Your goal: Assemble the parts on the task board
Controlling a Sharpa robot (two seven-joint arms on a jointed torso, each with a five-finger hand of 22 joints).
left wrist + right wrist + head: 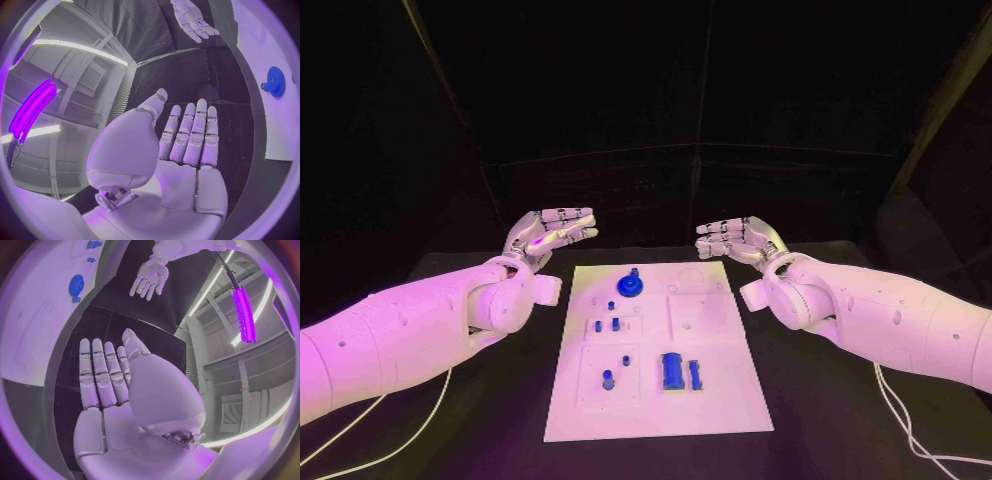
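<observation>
The fingers [190,132] of the left hand [548,235] were stretched out straight and lay side by side, the thumb standing a little off from them, and they clasped nothing; the palm was turned inward toward the other hand. The fingers [100,372] of the right hand [740,240] lay the same way, straight and side by side, with nothing between them and the palm facing the left hand. Both hands hovered above the dark desk [834,400] just beyond the far corners of the task board [718,400], the left hand off its far left corner and the right hand off its far right corner, neither one touching it. The white arms ran back from the hands along either side of the board. On the task board, a blue gear [630,285] with a short stem sat near the far edge. Toward the middle, several small blue pegs [606,323] were seated left of centre. Nearer the robot, a larger blue block [672,371] stood with a thinner blue piece [695,375] just beside it, and a small blue pin [607,379] stood to their left.
</observation>
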